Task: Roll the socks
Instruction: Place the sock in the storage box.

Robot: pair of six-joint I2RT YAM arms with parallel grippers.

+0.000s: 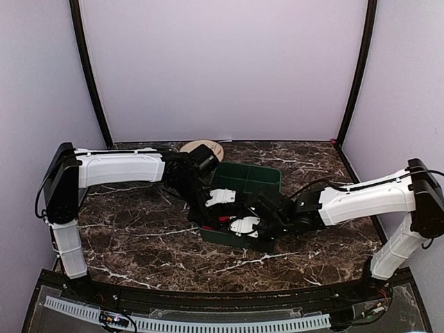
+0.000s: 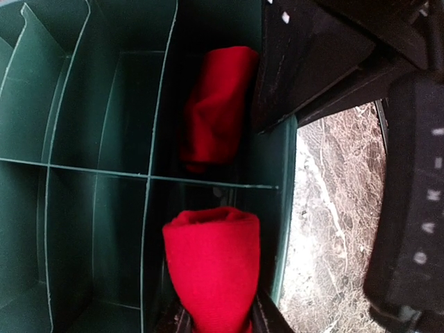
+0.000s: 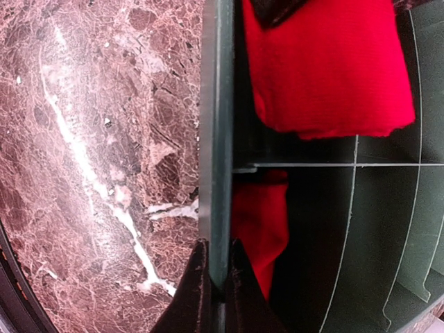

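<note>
While the left hand (image 2: 219, 320) is squeezing the presumably soft, springy sock roll (image 2: 211, 260) crosswise, the right hand (image 3: 218, 250) is pinching the bin wall (image 3: 216, 104).

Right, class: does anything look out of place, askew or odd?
Nothing spilled or damaged. One oddity: the right hand pinches a wall of the green bin instead of a sock. The left hand holds one red sock roll in a compartment; the other roll lies next door.
</note>
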